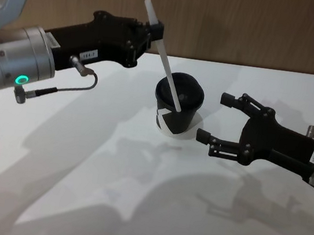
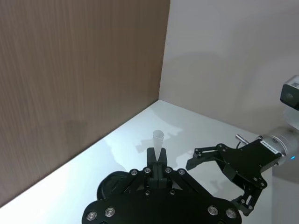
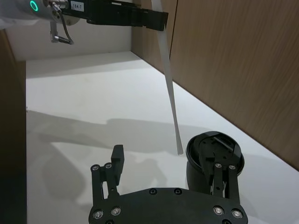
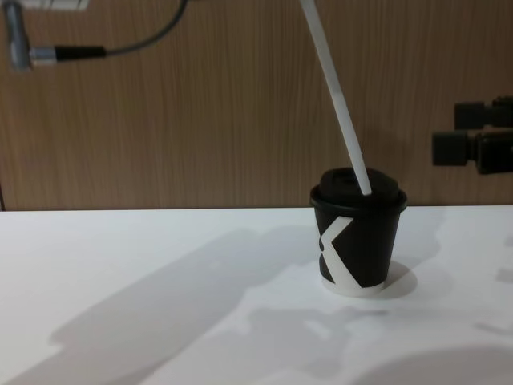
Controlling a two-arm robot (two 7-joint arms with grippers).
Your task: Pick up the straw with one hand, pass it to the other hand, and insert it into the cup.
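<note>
The white straw (image 1: 164, 57) slants down from my left gripper (image 1: 156, 33), which is shut on its upper part, a short end sticking out above the fingers. Its lower end hangs free near the black lid of the cup (image 1: 175, 115); the tip is not inside the lid. From the chest view the straw (image 4: 338, 100) hangs in front of the cup (image 4: 358, 245), which stands upright and shows its white K-like mark. Just right of the cup my right gripper (image 1: 215, 117) is open and apart from it. The left wrist view shows the straw (image 2: 158, 139) pinched in the left gripper (image 2: 157, 161).
The white table (image 1: 81, 159) spreads wide to the left of and in front of the cup. A brown wood wall (image 1: 246, 25) rises close behind. The left arm's silver wrist (image 1: 12, 65), with its green ring and cable, hangs over the table's left side.
</note>
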